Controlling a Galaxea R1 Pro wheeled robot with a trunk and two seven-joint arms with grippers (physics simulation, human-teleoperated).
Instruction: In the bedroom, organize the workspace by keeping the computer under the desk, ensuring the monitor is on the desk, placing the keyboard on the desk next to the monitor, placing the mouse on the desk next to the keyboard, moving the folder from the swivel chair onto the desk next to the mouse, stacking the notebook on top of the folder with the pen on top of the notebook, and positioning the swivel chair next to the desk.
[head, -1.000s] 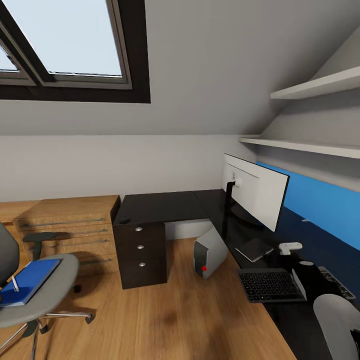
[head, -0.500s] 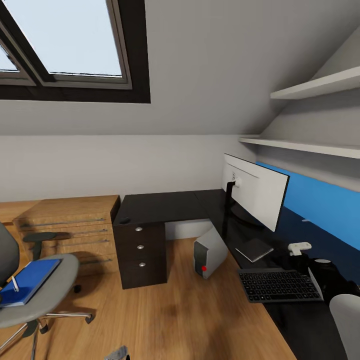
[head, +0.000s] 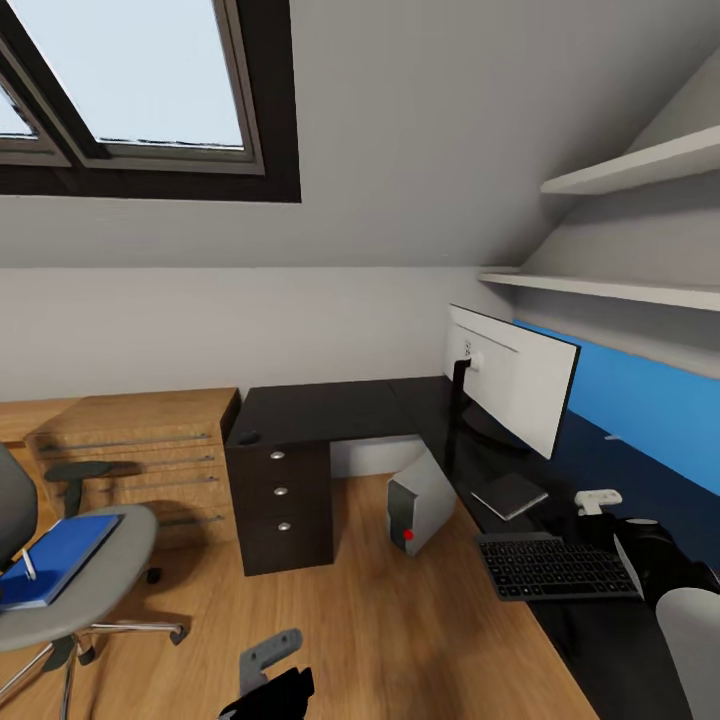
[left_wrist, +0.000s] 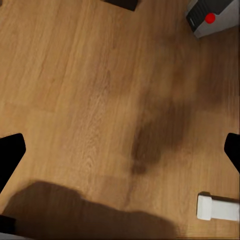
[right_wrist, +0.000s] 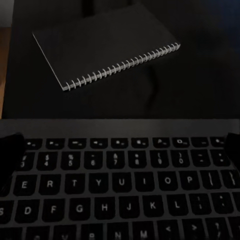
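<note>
Keyboard (head: 558, 567) long axis roughly square to desk (head: 330, 410) edge, beneath wide-spread right end effector (right_wrist: 120, 150); left (left_wrist: 120, 150) likewise wide.

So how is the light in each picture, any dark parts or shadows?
Head view: bright skylight, evenly lit room. Left wrist view: broad dark shadow on the floor. Right wrist view: very dim, but keyboard letters and the notebook spiral stay readable.
</note>
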